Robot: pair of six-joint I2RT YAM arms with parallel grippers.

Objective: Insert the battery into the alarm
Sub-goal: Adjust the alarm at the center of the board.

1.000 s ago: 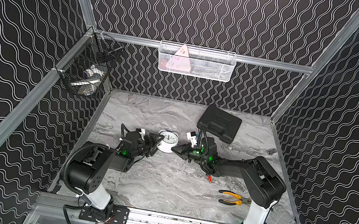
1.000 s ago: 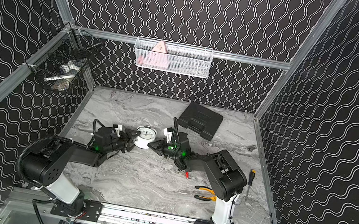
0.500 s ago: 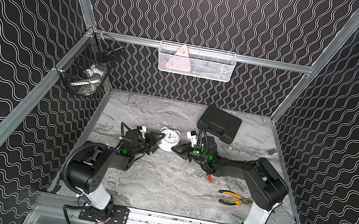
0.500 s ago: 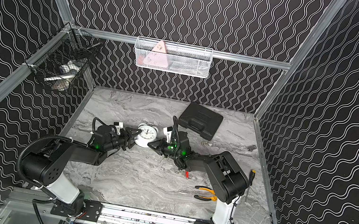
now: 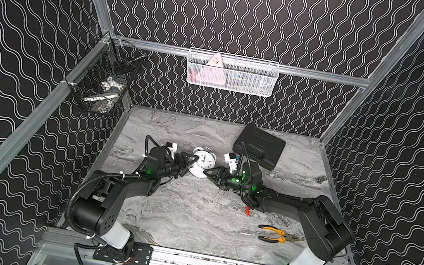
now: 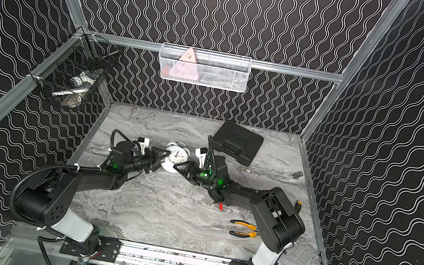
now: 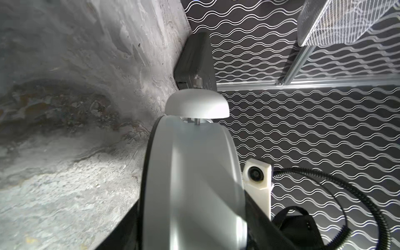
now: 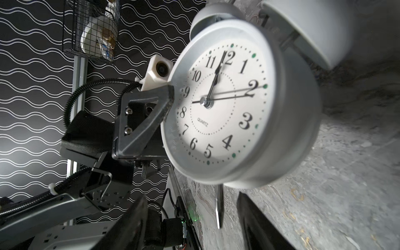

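**Fig.** Alarm [image 5: 203,161] sits mid-table [image 5: 189,223], btw. the two grippers. Its dial is turned up and toward the R side, w/ the bells on the far side and the 12 pointing far.

- **L gripper** [image 5: 191,164]: clamped on the clock across its thickness. One finger [image 8: 160,108] presses the dial rim and the other is at the back. In the L wrist view the white case fills the gap.
- **R gripper** [image 5: 209,174]: just right of the clock, fingers [image 8: 255,218] spread wide, holding nothing. A clock leg [image 8: 218,205] shows in the gap, clear of both fingers.
- **Battery** [image 5: 247,211]: lies flat on the table under the R forearm, well apart from the clock and near the pliers [image 5: 273,234]. Long axis approx. far–near, slightly slanted; too small to tell which end is which.
- **Black case** [image 5: 260,146]: far-right of the clock.
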